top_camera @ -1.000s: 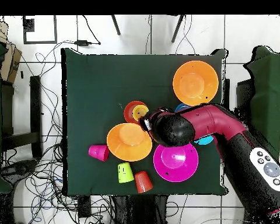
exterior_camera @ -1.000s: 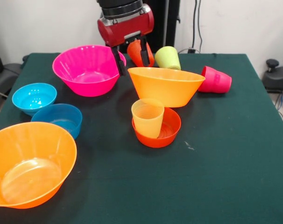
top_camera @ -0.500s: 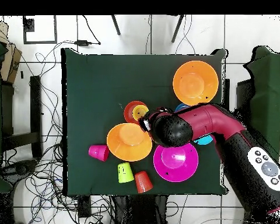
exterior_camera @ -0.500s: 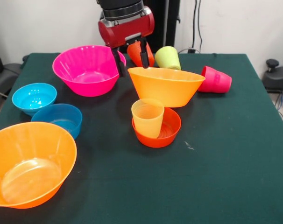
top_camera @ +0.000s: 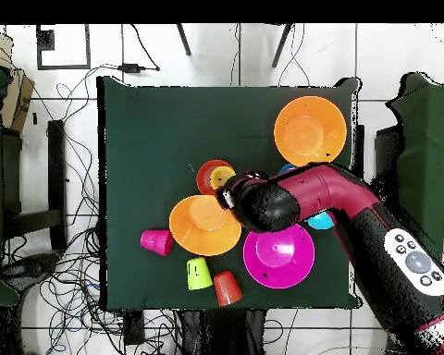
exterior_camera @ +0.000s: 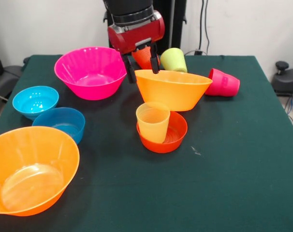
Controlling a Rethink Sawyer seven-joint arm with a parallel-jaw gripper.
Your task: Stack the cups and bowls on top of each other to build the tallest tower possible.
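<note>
While the red and black arm (exterior_camera: pixel 134 21) comes down from the top of the front view, its claw (exterior_camera: pixel 141 62) hangs at the far left rim of the orange bowl (exterior_camera: pixel 171 88) in the middle of the desk (exterior_camera: pixel 233 159). Two dark fingers (exterior_camera: pixel 130 70) stand apart, so the claw is open and holds nothing; if one finger touches the rim, I cannot tell. In the overhead view the arm covers the claw almost fully, and only a small light part (top_camera: pixel 228 192) shows beside this bowl.

The magenta bowl (exterior_camera: pixel 90 72) stands just left of the claw. Behind the claw lies the orange cup (exterior_camera: pixel 142 56), partly hidden by the fingers. The lime green cup (exterior_camera: pixel 173 60) lies beside it on its side, and the red-pink cup (exterior_camera: pixel 224 82) lies on its side at the right, touching or almost touching the orange bowl.

The pale yellow cup (exterior_camera: pixel 153 122) stands upright in the small red-orange bowl (exterior_camera: pixel 173 135), in front of the orange bowl. At the left stand the light blue bowl (exterior_camera: pixel 35 101) and the darker blue bowl (exterior_camera: pixel 59 123), touching or overlapping. From above, the arm hides both blue bowls nearly completely. The second large orange bowl (exterior_camera: pixel 33 169) is at the near left corner, cut off by the picture's edge in the front view.
</note>
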